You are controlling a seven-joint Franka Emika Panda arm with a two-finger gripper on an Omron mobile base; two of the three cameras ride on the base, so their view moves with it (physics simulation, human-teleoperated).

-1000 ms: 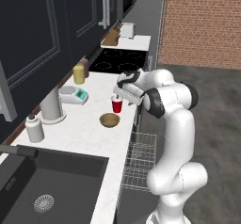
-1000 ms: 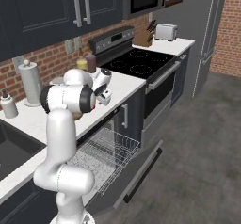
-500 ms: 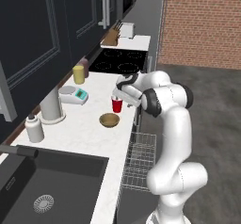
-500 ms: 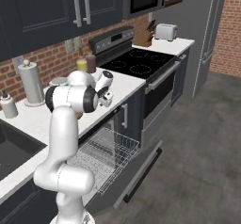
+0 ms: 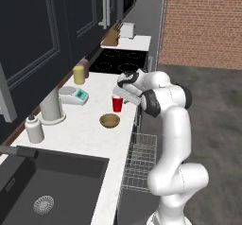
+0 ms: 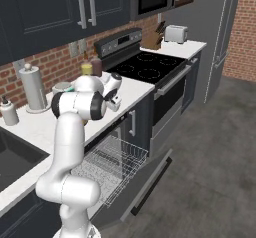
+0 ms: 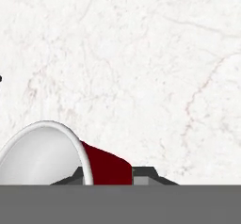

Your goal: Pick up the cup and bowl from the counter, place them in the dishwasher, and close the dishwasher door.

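Red against the white stone, the cup [image 5: 117,104] is held upright just off the counter [image 5: 90,129] near its front edge, and the gripper [image 5: 124,91] now hangs right over it, where a second ago it sat a little lower and further toward the cooktop [image 5: 118,60]; the wrist has gone down and is now rising, and the cup itself has risen slightly. From the hand view the cup's white rim and red wall [image 7: 101,164] sit low between the dark fingertips [image 7: 141,172], one tip showing on each side of the wall, so the jaws are closed on it. To my eye that means the reach is over and the squeeze is done, with the lift just begun. The bowl [image 5: 109,120], tan and shallow, lies just beside the cup toward the sink [image 5: 42,191], untouched. Below the counter edge the dishwasher [image 6: 107,179] is ready: its wire rack [image 6: 111,163] is drawn out and bare, and the dishwasher door [image 6: 142,187] is folded down flat in front of it, so both dishes and the closing remain to be done. As for writing, I can read none: the cup is plain, and the yellow jar [image 5: 79,74] and white bottle [image 5: 34,129] show no legible label at this distance.
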